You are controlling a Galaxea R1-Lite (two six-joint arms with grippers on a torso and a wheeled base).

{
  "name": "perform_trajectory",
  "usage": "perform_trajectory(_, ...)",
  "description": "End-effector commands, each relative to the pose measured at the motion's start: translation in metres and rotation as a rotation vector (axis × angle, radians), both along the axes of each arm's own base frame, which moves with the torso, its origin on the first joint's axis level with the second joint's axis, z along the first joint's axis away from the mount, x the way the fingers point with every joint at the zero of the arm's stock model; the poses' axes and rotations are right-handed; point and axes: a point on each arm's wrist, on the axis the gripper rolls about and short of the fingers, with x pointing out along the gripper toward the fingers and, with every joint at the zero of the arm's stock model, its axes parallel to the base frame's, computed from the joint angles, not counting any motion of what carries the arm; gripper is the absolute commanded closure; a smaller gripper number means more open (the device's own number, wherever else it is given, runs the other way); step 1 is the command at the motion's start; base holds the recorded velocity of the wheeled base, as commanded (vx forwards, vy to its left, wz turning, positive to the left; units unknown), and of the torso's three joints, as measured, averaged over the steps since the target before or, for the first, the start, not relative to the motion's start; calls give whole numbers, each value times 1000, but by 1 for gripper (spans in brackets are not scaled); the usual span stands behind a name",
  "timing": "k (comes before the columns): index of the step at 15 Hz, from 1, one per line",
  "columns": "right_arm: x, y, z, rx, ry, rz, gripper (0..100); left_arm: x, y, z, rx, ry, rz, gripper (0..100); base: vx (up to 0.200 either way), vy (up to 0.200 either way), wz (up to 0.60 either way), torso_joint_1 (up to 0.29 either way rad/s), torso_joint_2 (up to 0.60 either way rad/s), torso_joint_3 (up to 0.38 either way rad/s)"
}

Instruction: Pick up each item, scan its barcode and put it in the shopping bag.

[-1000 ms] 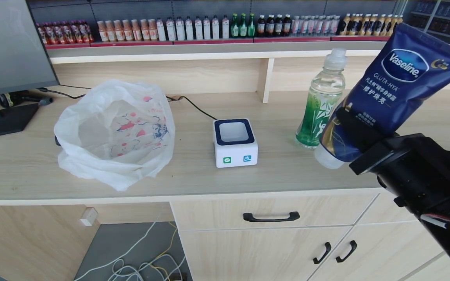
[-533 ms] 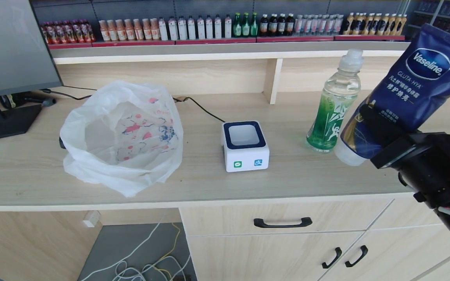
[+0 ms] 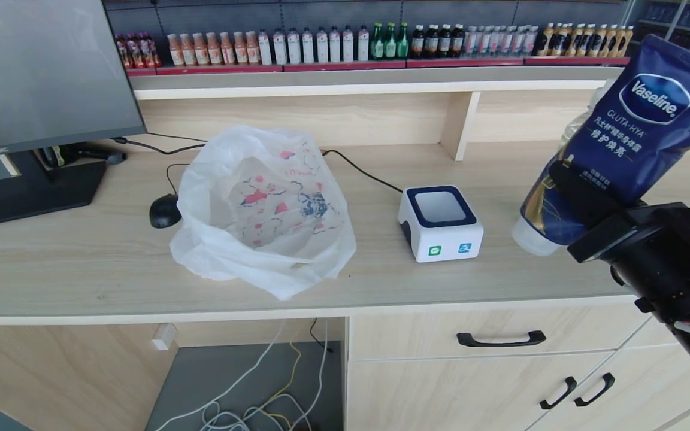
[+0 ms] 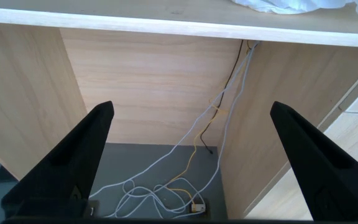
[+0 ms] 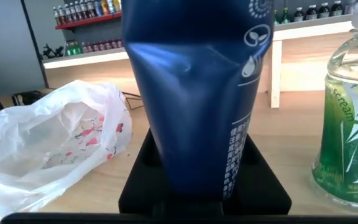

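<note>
The blue tube (image 3: 626,137) rides cap-down and tilted in your right claw (image 3: 584,203), which is clenched around its lower end above the right end of the desk (image 3: 51,269). The green bottle (image 5: 350,143) stands just behind it, near enough that a careless sideways swing could topple it. The scanner (image 3: 441,222) sits on the desk to the tube's left, window up, with the shopping bag (image 3: 261,209) slumped open beyond it. You cannot tell from here which face carries the barcode; if it is turned away from the window, the scan will likely fail. The soft tube may also slide in the grip. Your left claw (image 4: 191,109) hangs released below the desk edge, over loose cables (image 4: 166,193).
</note>
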Motion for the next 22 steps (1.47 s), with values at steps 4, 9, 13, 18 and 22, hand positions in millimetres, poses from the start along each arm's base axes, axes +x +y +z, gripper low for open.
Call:
perform_trajectory(4, -8, -4, -2, -6, 4, 1, 100, 0, 0, 0, 2, 0, -1, 0, 0, 0, 0, 0, 0, 0)
perform_trajectory(9, -35, -17, -5, -6, -7, 11, 100, 0, 0, 0, 2, 0, -1, 0, 0, 0, 0, 0, 0, 0)
perform_trajectory(13, -17, 23, 5, 19, -19, 149, 100, 0, 0, 0, 2, 0, -1, 0, 0, 0, 0, 0, 0, 0)
perform_trajectory(18, 28, 69, 46, 232, 9, 219, 100, 0, 0, 0, 2, 0, -1, 0, 0, 0, 0, 0, 0, 0)
perform_trajectory(22, 35, 74, 45, 331, 57, 247, 100, 0, 0, 0, 2, 0, 1, 0, 0, 0, 0, 0, 0, 0)
